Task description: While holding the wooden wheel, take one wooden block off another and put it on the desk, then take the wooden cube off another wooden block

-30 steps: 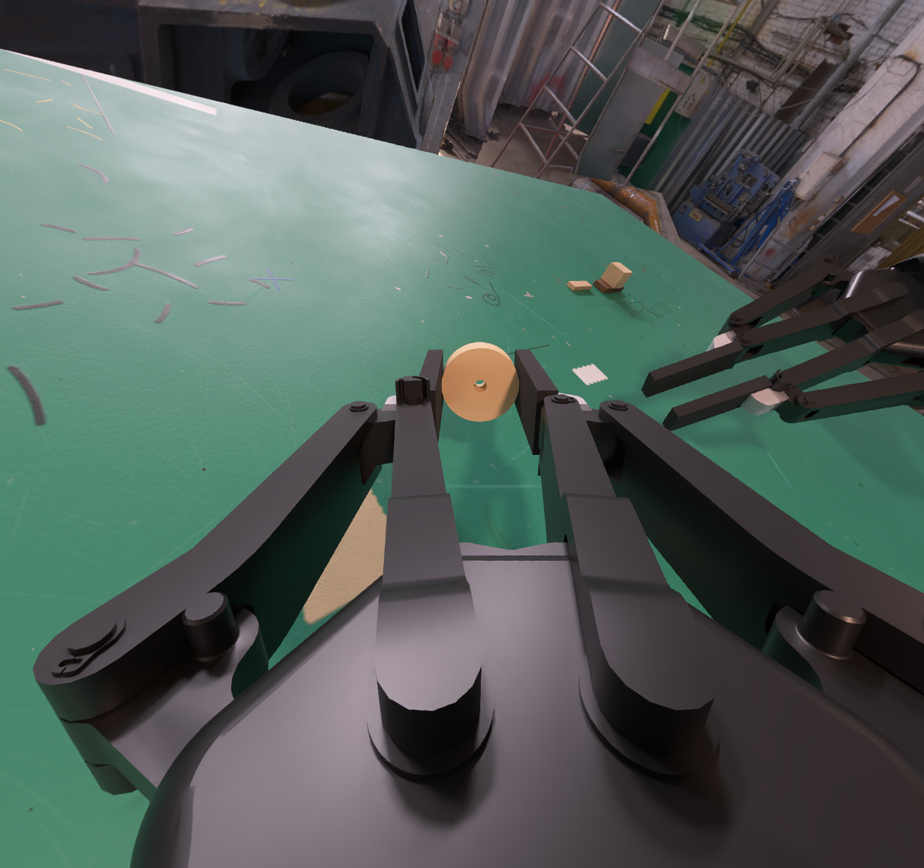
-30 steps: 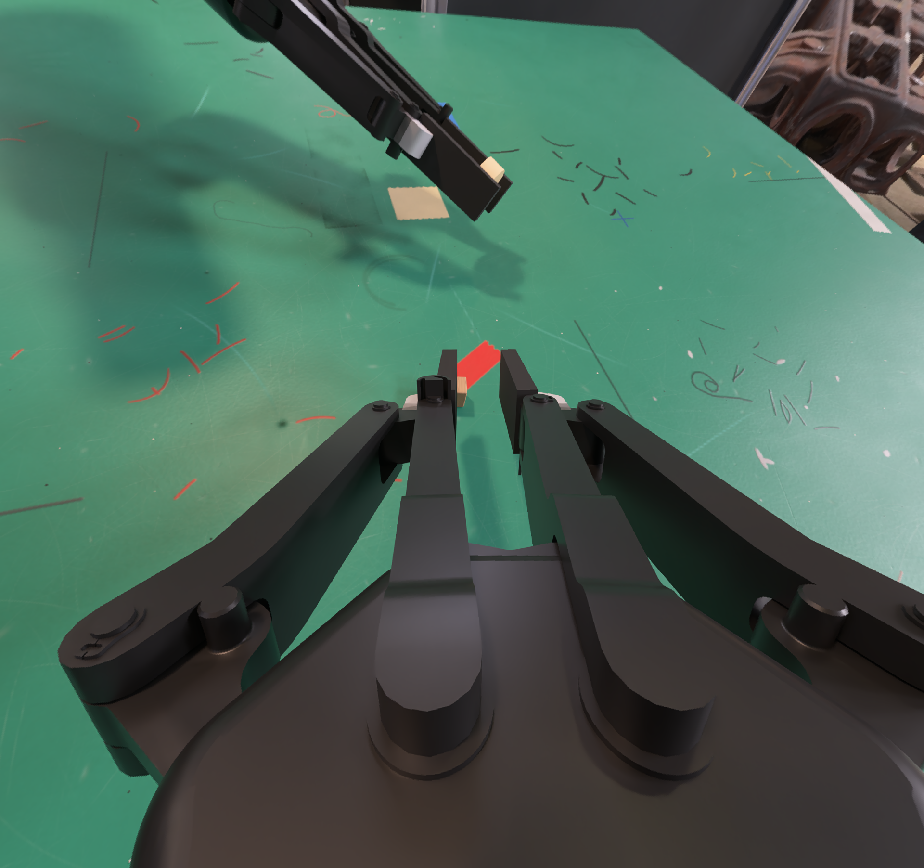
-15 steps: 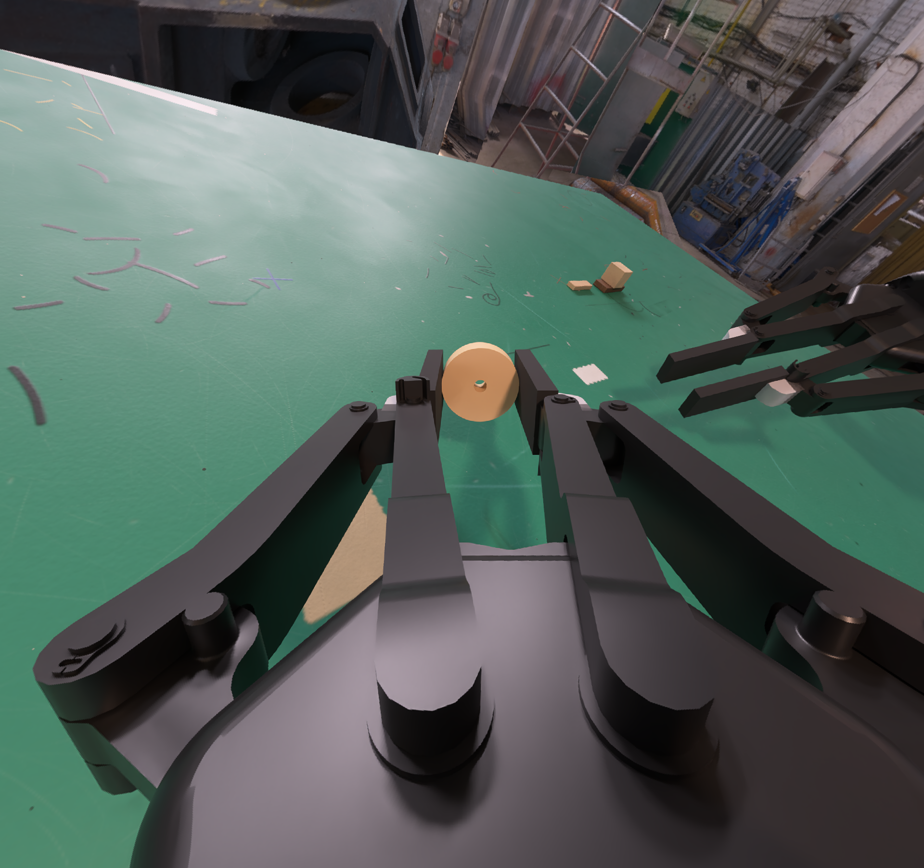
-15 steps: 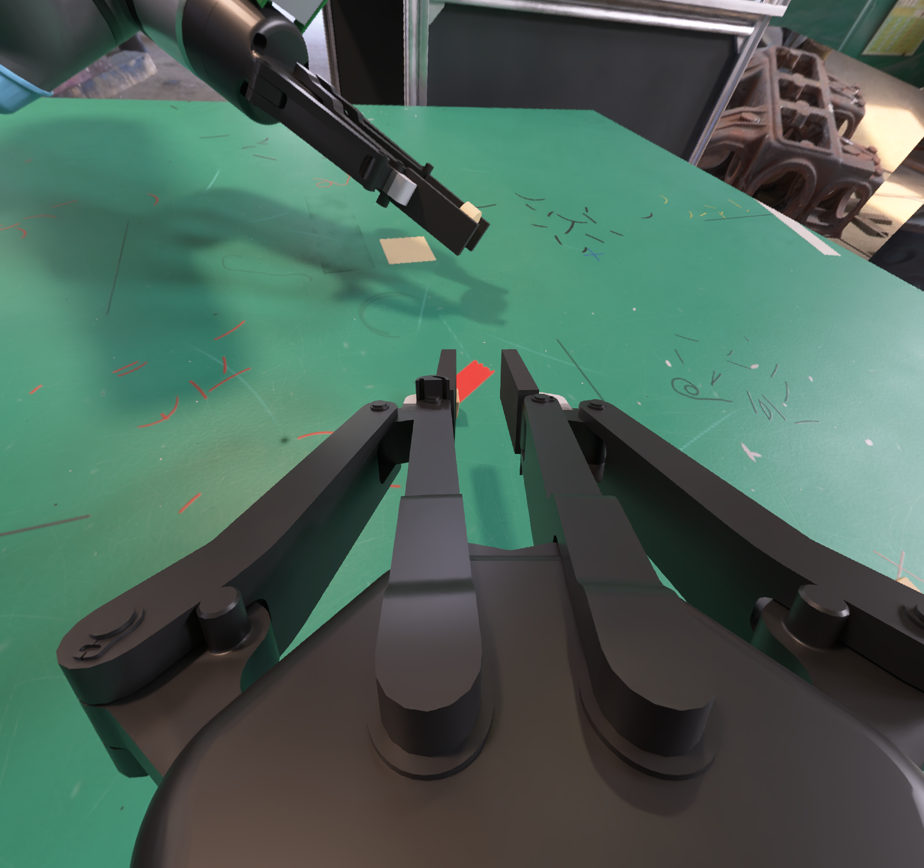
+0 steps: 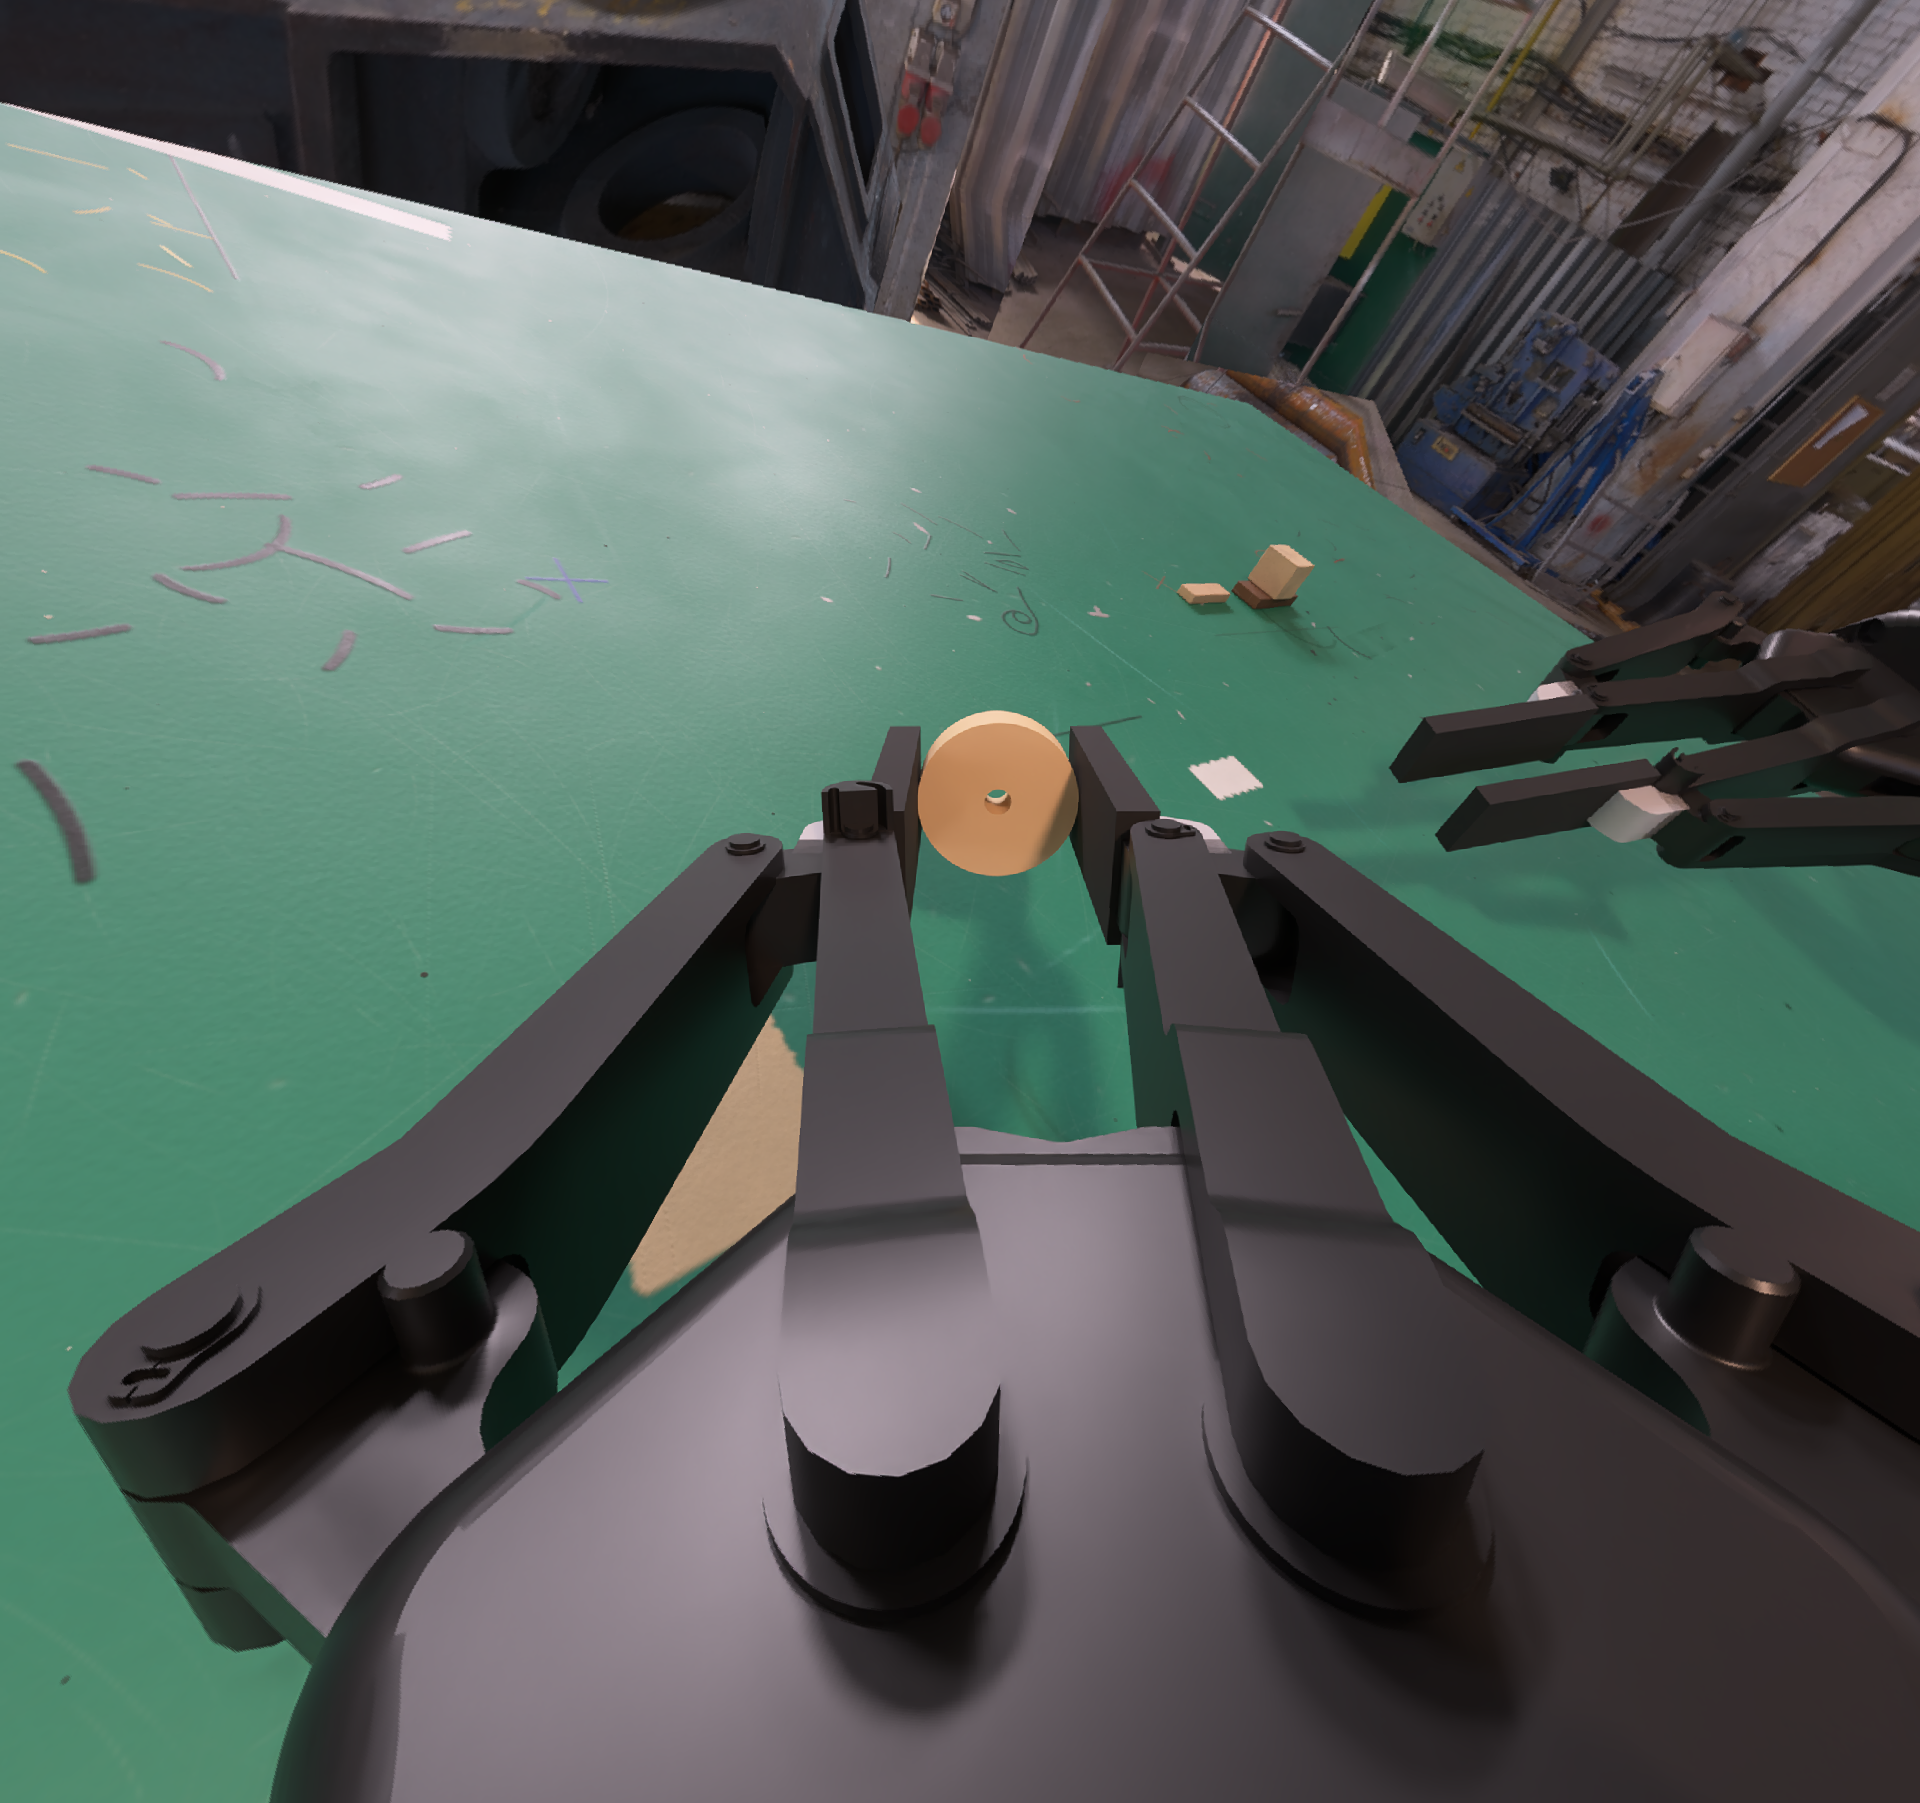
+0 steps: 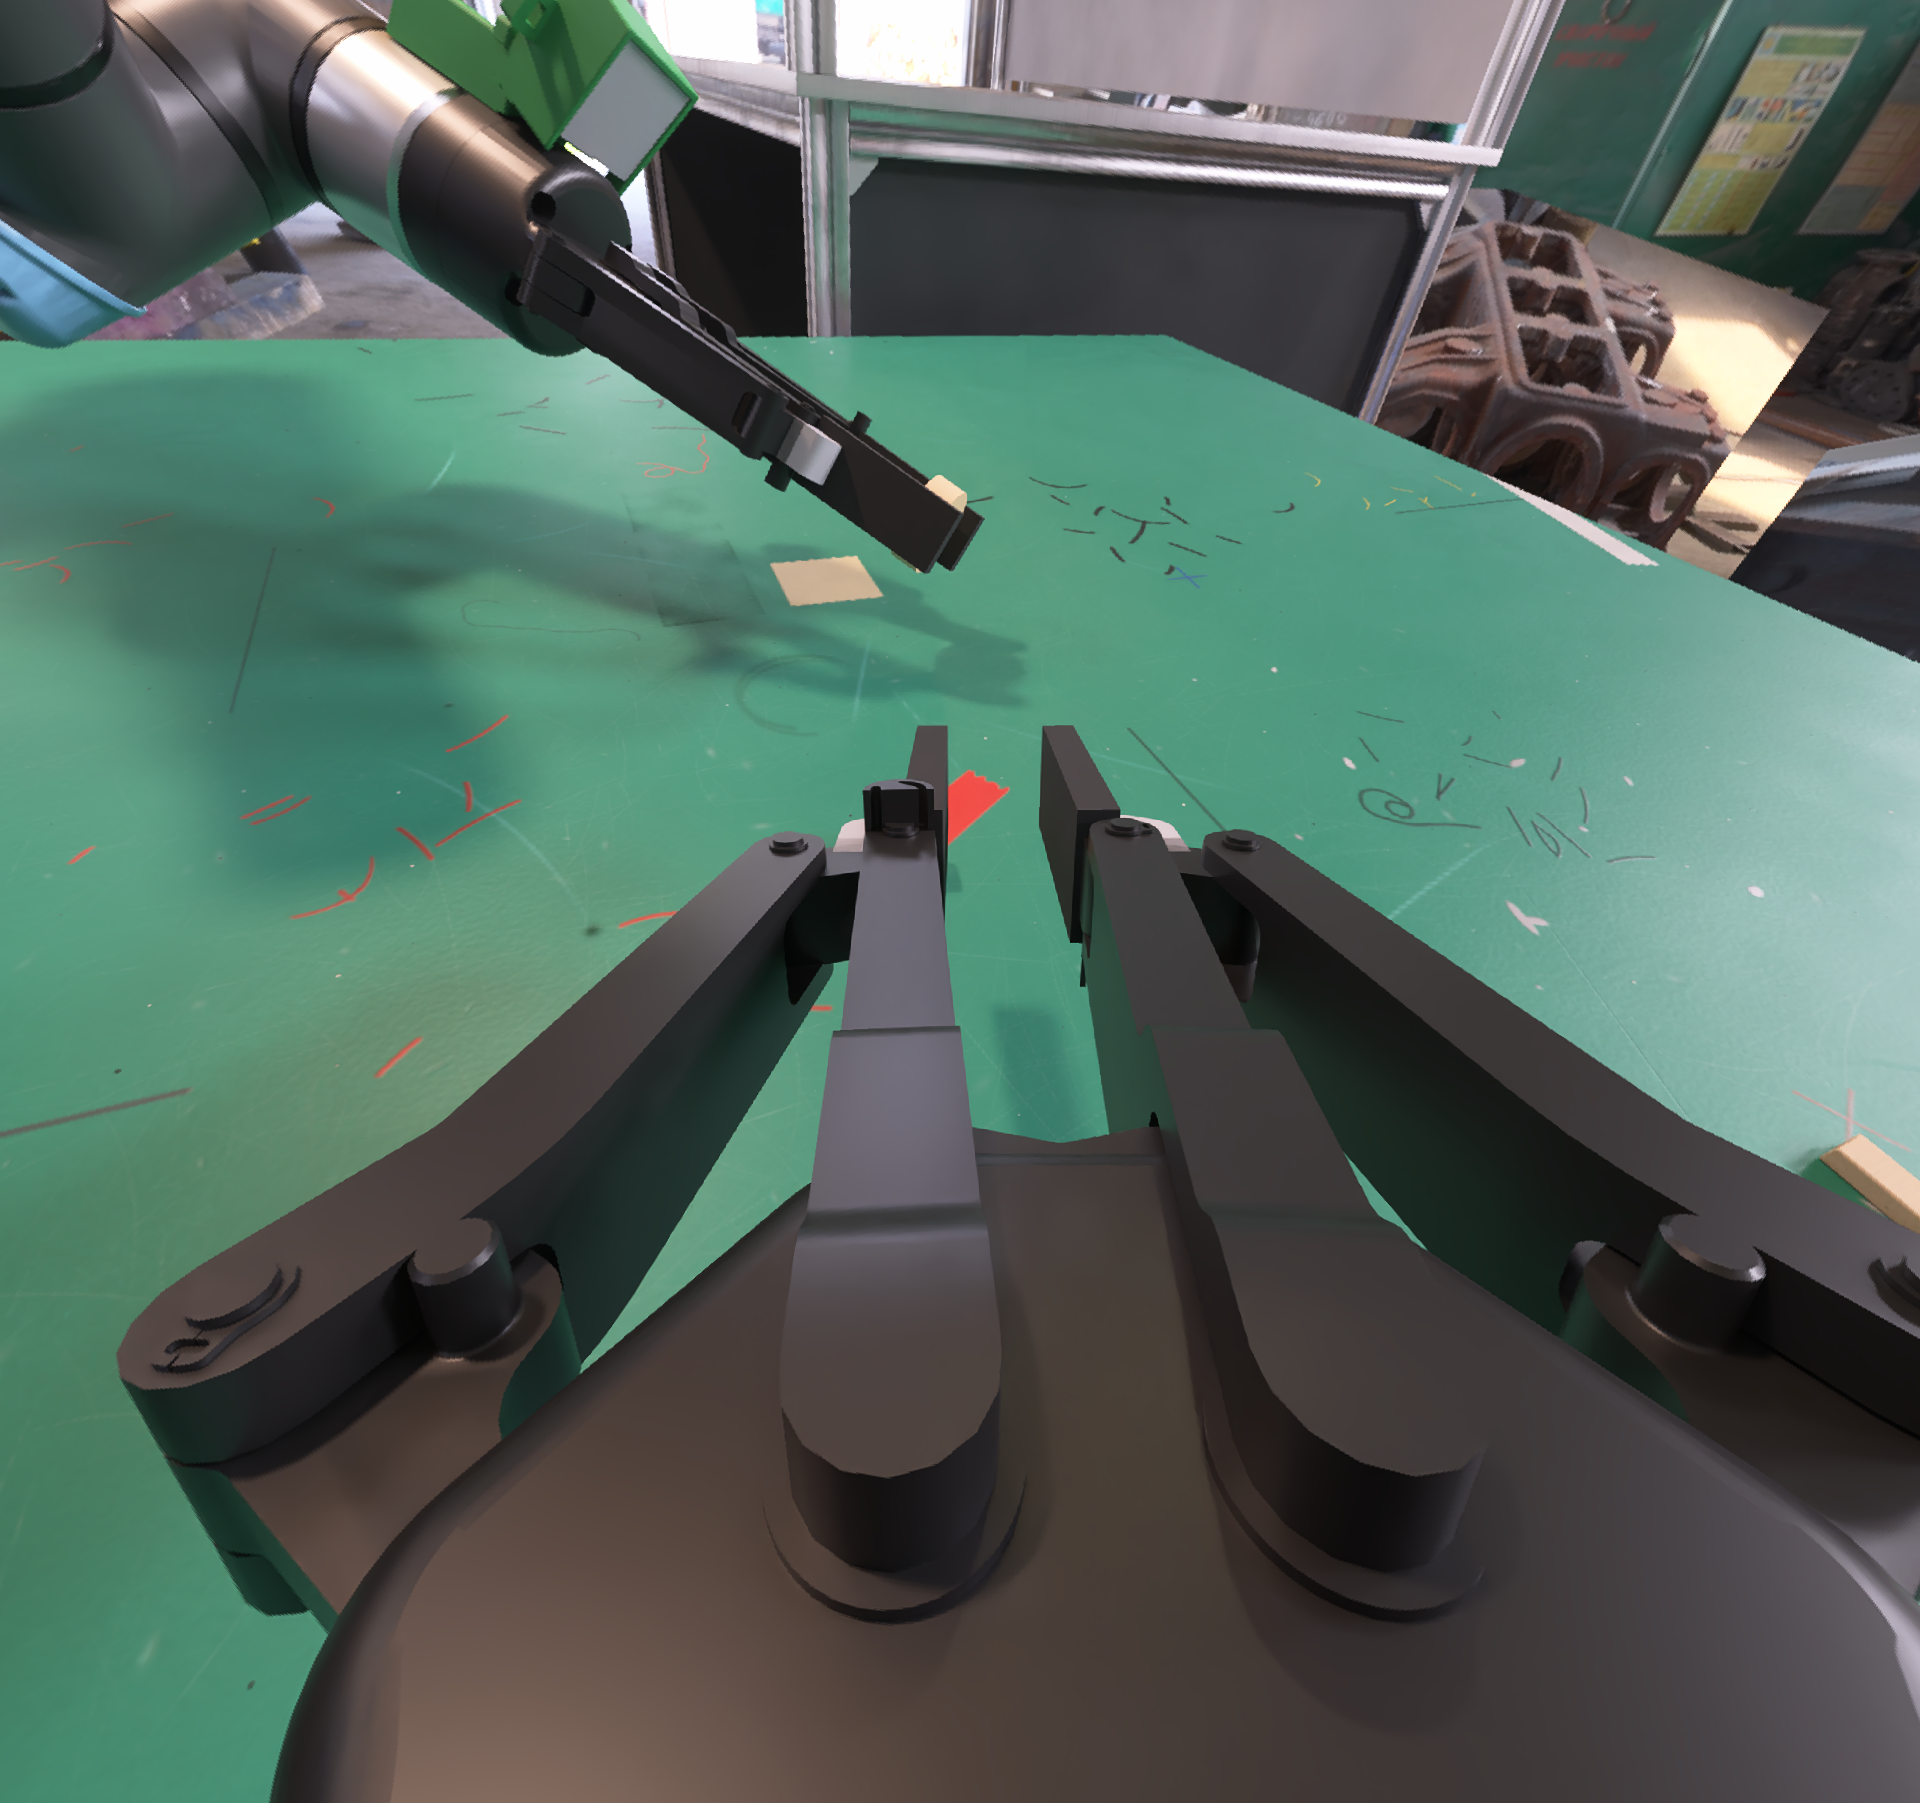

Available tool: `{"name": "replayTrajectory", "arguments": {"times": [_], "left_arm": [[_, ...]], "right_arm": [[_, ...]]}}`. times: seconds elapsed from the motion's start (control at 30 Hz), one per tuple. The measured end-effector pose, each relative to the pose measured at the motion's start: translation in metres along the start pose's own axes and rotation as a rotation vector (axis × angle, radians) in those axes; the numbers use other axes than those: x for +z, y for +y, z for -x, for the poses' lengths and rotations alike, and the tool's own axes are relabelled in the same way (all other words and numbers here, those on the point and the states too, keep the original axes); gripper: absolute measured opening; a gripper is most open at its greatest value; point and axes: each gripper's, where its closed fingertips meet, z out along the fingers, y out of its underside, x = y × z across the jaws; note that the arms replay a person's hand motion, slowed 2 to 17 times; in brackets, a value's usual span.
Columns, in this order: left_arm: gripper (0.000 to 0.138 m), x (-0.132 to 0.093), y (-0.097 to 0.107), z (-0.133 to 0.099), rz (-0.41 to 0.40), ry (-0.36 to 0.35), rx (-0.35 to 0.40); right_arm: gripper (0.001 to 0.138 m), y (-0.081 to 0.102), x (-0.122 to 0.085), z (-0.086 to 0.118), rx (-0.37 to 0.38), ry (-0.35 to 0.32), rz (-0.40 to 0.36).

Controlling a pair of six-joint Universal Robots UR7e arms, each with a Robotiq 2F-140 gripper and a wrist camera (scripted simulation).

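Note:
My left gripper (image 5: pixel 995 766) is shut on the round wooden wheel (image 5: pixel 995 793) and holds it above the green desk (image 5: pixel 520 818). Far off on the desk, a light wooden cube (image 5: pixel 1280 569) sits tilted on a dark brown block (image 5: pixel 1259 596), with a flat light block (image 5: pixel 1203 594) lying just left of it. My right gripper (image 6: pixel 992 766) is open and empty above the desk; it also shows at the right in the left wrist view (image 5: pixel 1421 803). The left gripper (image 6: pixel 940 538) shows in the right wrist view with the wheel's edge (image 6: pixel 945 491) between its fingers.
A tan patch (image 6: pixel 826 579), a red patch (image 6: pixel 971 803) and a white patch (image 5: pixel 1224 777) lie flat on the desk. A light wooden piece (image 6: pixel 1875 1177) shows at the right edge, partly hidden by my gripper. The desk's far edge runs before dark machinery (image 5: pixel 571 91).
My right gripper has lifted and tilted up, drawing away to the right in the left wrist view. A small tan block beside its finger has gone out of sight. The left gripper has not moved.

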Motion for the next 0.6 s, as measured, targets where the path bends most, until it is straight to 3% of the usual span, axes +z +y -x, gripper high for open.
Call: {"name": "replayTrajectory", "arguments": {"times": [0.6], "left_arm": [[0.038, 0.0, 0.0, 0.0, 0.001, 0.001, -0.001]], "right_arm": [[0.022, -0.01, -0.013, -0.003, -0.009, 0.048, -0.105]]}}
